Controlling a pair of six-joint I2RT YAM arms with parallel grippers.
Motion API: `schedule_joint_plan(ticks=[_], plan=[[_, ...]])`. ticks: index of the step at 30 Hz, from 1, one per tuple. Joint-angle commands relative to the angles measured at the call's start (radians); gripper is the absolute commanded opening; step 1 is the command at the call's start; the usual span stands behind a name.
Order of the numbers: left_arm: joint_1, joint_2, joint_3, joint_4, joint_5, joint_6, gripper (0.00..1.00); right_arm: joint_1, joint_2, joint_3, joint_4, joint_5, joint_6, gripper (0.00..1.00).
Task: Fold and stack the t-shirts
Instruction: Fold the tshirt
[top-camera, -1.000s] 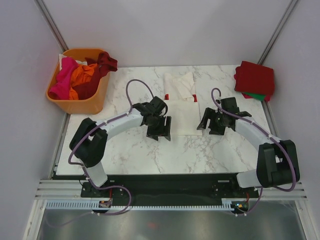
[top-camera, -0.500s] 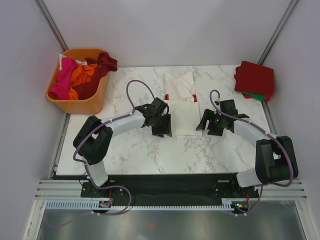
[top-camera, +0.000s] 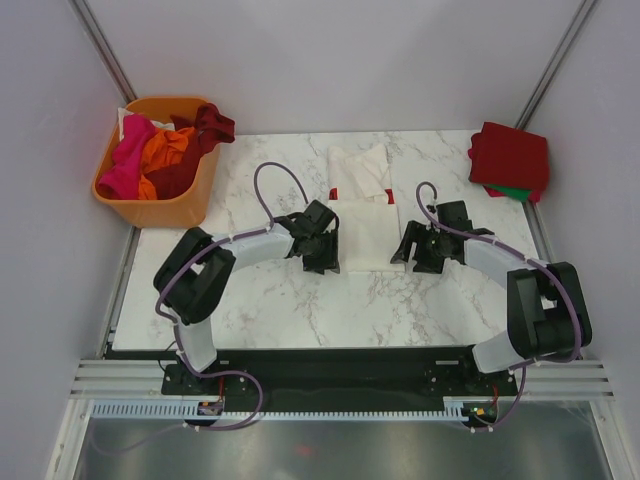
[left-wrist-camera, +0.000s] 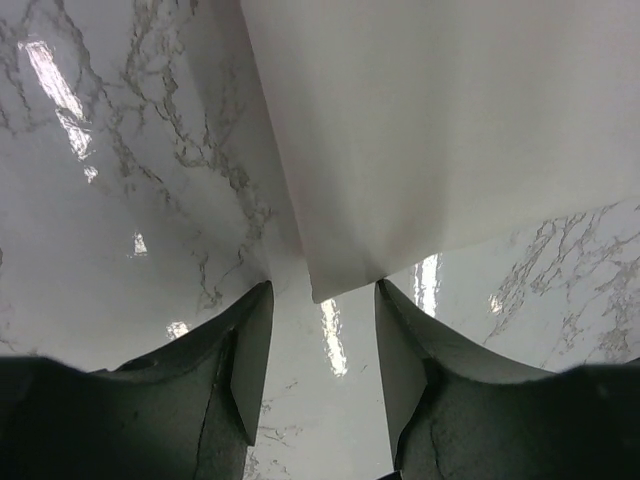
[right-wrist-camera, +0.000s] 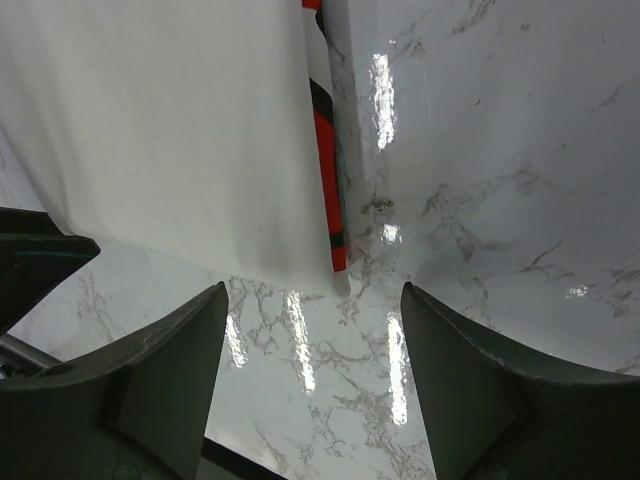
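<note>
Folded cream t-shirt (top-camera: 362, 232) at table (top-camera: 250, 300) centre. Left fingers (left-wrist-camera: 245, 365) half-open, right fingers (right-wrist-camera: 170, 380) wide; each straddles a lower corner, gripping nothing. Bare marble surrounds both.

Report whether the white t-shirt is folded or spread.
Partly folded: the white t-shirt lies as a narrow strip, layered edges showing red print.

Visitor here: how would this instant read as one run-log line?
step: folding white tee | left end effector: open over near-left corner | right end effector: open at near-right corner | held: nothing
</note>
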Motion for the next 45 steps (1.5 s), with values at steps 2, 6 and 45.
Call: schedule_joint_plan(ticks=[2, 6, 45], plan=[[-0.003, 0.043, -0.012, 0.063, -0.042, -0.035, 0.51, -0.002, 0.027, -0.024, 0.025, -0.01, -0.021, 0.78], [-0.003, 0.029, -0.023, 0.076, -0.058, -0.039, 0.49, -0.001, 0.029, -0.041, 0.029, 0.009, -0.022, 0.77], [0.014, 0.049, -0.055, 0.115, -0.032, -0.043, 0.02, -0.002, 0.058, -0.186, 0.192, -0.051, 0.062, 0.51]])
